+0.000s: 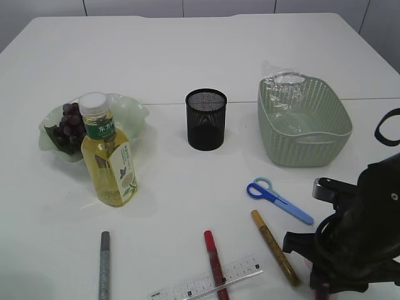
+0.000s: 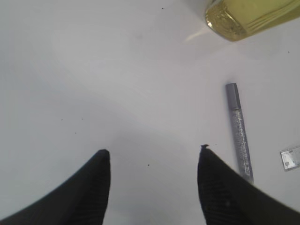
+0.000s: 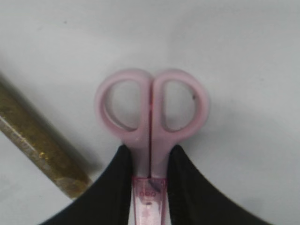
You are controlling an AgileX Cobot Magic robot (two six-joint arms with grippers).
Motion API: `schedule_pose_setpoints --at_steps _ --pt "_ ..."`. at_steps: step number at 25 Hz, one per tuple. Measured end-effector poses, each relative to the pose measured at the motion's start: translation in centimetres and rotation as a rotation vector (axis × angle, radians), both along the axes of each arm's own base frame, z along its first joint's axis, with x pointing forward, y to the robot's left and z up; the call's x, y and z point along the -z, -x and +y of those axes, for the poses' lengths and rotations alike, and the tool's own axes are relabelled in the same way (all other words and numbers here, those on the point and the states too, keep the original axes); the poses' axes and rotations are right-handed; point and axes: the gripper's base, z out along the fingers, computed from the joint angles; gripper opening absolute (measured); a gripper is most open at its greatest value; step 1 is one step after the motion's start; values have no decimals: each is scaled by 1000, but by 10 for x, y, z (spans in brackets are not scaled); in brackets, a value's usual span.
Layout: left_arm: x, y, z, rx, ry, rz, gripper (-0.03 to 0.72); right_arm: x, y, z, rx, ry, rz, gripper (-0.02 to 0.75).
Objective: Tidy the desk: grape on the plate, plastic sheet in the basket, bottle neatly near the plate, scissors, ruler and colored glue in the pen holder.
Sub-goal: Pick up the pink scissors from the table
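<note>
Gripping a pair of pink plastic-handled scissors (image 3: pixel 151 117) just below the finger loops, the right gripper (image 3: pixel 150 176) sits low at the bench's near right corner, its jaws closed snugly on the shank so the loops stick out free; I judge this hold suits dropping them into the black mesh pen holder (image 1: pixel 206 119) standing mid-bench. The left gripper (image 2: pixel 153 180) hovers over bare tabletop toward the near left, jaws wide apart and holding nothing.

Counted: two scissors, the pink pair and a blue-handled pair (image 1: pixel 278 200) lying toward the right edge; three glitter glue pens, silver (image 1: pixel 104 265), red (image 1: pixel 215 264) and gold (image 1: pixel 274 247), along the near edge; one clear ruler (image 1: pixel 209 281) crossing under the red pen. One yellow-liquid bottle (image 1: pixel 109 153) stands upright just in front of the pale green plate (image 1: pixel 134 112) holding the dark grapes (image 1: pixel 70 125). One green woven basket (image 1: pixel 303 122) toward the far right holds crinkled clear plastic sheet (image 1: pixel 284 81).
</note>
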Motion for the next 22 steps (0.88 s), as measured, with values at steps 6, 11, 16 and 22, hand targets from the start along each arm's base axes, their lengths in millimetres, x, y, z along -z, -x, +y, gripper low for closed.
schedule_pose_setpoints --at_steps 6,11,16,22 --pt "0 0 0 2 -1 0 433 -24 -2 3 -67 -78 -143 143" --pt "0 0 0 2 -1 0 433 -43 0 3 -112 -107 -218 143" --pt "0 0 0 2 -1 0 433 -62 -1 6 -164 -168 -321 142" --pt "0 0 0 3 0 5 433 -100 -22 22 -253 -253 -480 142"
